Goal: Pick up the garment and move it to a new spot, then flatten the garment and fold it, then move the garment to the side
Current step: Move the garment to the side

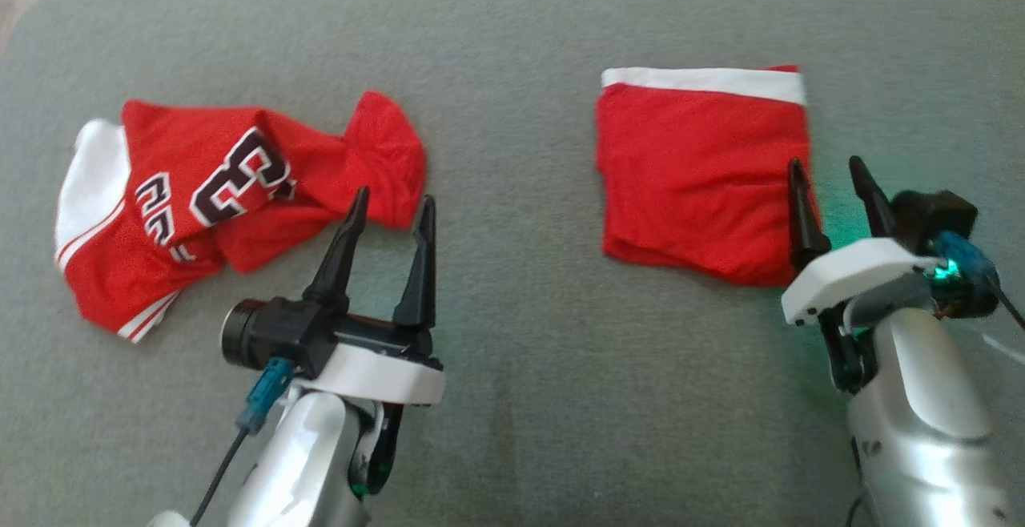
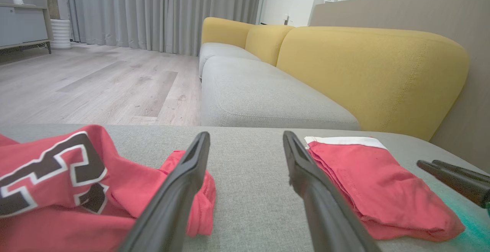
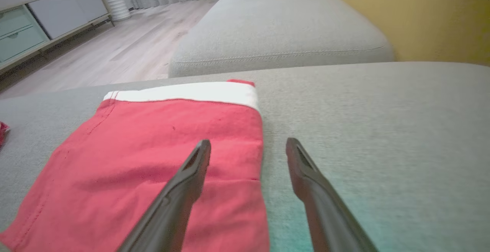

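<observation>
"Grey cushion [image 1: 512, 327] under everything, yellow sofa back [image 2: 367, 76] behind. How far along does the robot look?"

"Partway, by the look of it. One red garment [image 1: 705, 174] lies folded into a neat square, white band on its far edge. Its right edge runs under the right jaws, with one finger over cloth and the other over bare cushion."

"Holding it?"

"No. The right jaws stand well apart with nothing between them, though whether a tip touches the cloth cannot be told. The left jaws are likewise spread and empty."

"And what's left?"

"The numbered red jersey [image 1: 232, 199] — a crumpled heap just ahead and left of the left jaws, its nearest fold beside their left tip. It seems to need the whole run — lifting, flattening, folding, setting aside."
</observation>
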